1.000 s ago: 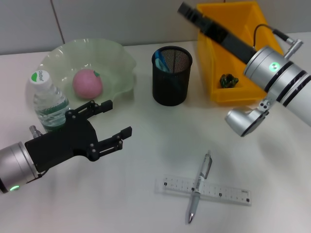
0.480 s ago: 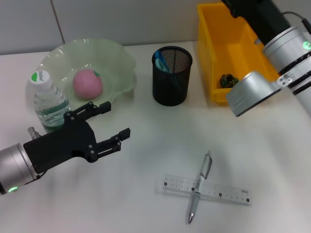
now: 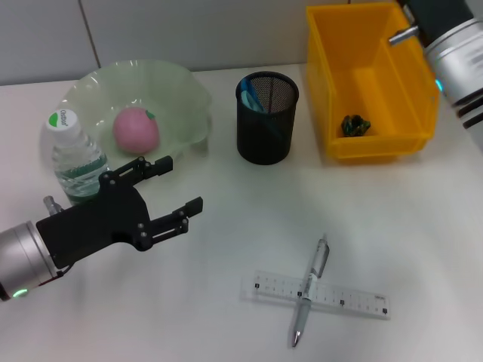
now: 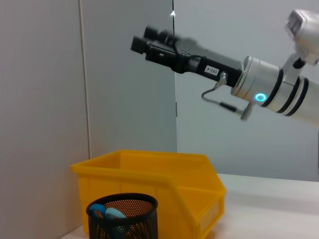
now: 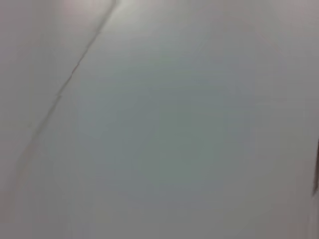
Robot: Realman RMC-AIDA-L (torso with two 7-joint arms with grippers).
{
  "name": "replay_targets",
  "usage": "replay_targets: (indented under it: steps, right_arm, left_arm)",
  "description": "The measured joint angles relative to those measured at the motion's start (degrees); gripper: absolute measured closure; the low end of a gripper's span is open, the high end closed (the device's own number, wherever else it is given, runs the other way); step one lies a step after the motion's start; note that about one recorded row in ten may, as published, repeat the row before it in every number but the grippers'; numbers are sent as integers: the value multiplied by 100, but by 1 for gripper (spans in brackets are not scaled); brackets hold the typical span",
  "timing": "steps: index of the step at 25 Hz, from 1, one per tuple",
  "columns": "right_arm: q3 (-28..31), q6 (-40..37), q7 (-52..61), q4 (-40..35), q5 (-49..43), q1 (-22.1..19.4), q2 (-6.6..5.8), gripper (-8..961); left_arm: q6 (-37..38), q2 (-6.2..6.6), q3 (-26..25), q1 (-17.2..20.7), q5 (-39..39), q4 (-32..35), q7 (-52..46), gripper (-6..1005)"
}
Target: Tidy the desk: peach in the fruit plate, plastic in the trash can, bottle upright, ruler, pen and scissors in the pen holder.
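Note:
A pink peach (image 3: 136, 130) lies in the pale green fruit plate (image 3: 185, 90). Beside the plate a water bottle (image 3: 75, 160) stands upright. My left gripper (image 3: 181, 183) hovers open and empty just in front of the bottle. The black mesh pen holder (image 3: 267, 124) (image 4: 123, 219) holds blue-handled scissors (image 3: 249, 99). Dark crumpled plastic (image 3: 355, 124) lies inside the yellow bin (image 3: 370, 147) (image 4: 149, 172). A silver pen (image 3: 318, 264) lies across the clear ruler (image 3: 355, 300) near the front. My right arm (image 3: 456, 56) is raised at the far right, and its gripper (image 4: 144, 42) shows only in the left wrist view, high above the bin.
The white table (image 3: 226, 317) extends around the pen and ruler. A grey wall (image 5: 159, 119) fills the right wrist view. The yellow bin stands at the back right, close to the pen holder.
My right arm has lifted up and away to the right from over the yellow bin, and its gripper has left the head view. The left arm has barely moved.

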Motion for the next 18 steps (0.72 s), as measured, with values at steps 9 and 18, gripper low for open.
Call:
replay_targets:
  steps: [9,18]
  right_arm:
    - [-1970,60,4032,-356,-273,-302,-40,153]
    - [-1994,-635,6430,-1746,-3103,-1415,-537,153]
  left_arm:
    - [175,11,27,23,0,-7,-192,219]
    - [396,62,52,247,66,391,-780,219]
